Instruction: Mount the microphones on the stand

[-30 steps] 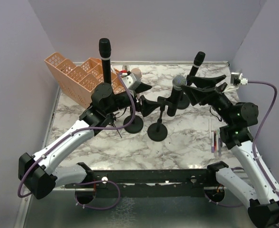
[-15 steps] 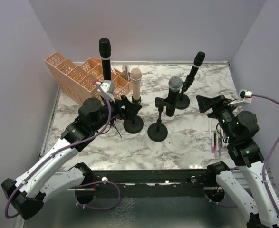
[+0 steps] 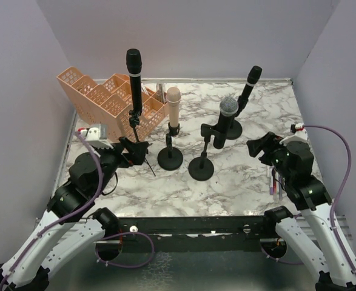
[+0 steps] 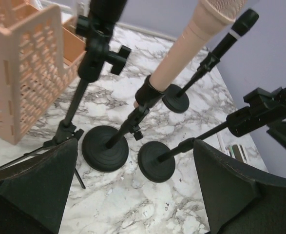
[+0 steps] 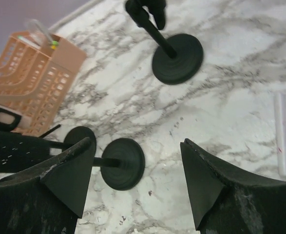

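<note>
Several microphones stand in stands on the marble table. A black microphone [image 3: 133,65] is on a tripod stand [image 4: 82,78]. A beige microphone [image 3: 173,104] sits upright in a round-base stand [image 3: 170,159]; it also shows in the left wrist view [image 4: 189,41]. A grey-headed microphone [image 3: 227,112] is clipped on a second round-base stand [image 3: 201,168]. A slim black microphone [image 3: 249,82] leans on the far stand [image 3: 231,129]. My left gripper [image 3: 135,151] is open and empty, left of the stands. My right gripper [image 3: 259,147] is open and empty, right of them.
An orange stepped basket [image 3: 102,100] stands at the back left, right behind the tripod stand. Pens [image 3: 275,180] lie on the table by my right arm. Purple walls close in the left, back and right sides.
My left gripper moved away from the beige microphone, which stands upright in its stand. Both arms pulled back toward the near edge, away from the stands.
</note>
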Motion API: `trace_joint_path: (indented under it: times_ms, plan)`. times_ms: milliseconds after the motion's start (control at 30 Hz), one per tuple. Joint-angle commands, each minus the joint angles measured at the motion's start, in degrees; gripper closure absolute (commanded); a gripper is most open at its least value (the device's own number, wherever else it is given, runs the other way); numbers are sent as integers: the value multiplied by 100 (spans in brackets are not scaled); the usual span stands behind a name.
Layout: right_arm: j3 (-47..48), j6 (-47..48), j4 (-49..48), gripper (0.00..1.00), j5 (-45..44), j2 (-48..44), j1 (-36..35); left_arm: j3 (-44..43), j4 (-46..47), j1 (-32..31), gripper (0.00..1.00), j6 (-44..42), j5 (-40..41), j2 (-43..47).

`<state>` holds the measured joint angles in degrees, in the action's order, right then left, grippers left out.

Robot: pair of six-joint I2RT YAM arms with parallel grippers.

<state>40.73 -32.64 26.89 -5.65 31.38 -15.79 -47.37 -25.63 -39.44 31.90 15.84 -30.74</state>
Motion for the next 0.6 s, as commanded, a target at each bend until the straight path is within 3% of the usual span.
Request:
trace_joint_path:
  times_ms: [0,167,567]
  plan:
    - [387,-615,1285,25,-1236,194,-11,-10,-627,-2,1,-124,960,623]
    - [829,-1067,2048,25,-2383,74,-15,-381,-1105,0,1,-314,1391,911]
    - [1209,-1330,2452,26,-3414,-957,-12,-762,-1416,-2,1,-541,1741,1430]
